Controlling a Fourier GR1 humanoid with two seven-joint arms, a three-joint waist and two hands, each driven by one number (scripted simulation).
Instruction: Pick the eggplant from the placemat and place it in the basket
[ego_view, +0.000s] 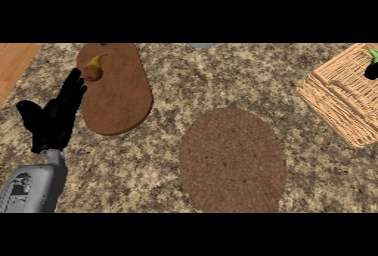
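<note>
Your left hand (52, 117) rests at the view's left with its fingers straight and spread, thumb out to the side, holding nothing. Its fingertips lie just over the edge of the wooden cutting board (114, 92), and a pear (92, 70) sits on that board just beyond them. The round woven placemat (232, 160) lies on the granite counter (221, 80) to the hand's right, nearer you. The eggplant (373, 67) is far off to the hand's right, held by your right hand over the wicker basket (343, 97) at the view's edge. Only a fingertip of your right hand shows.
</note>
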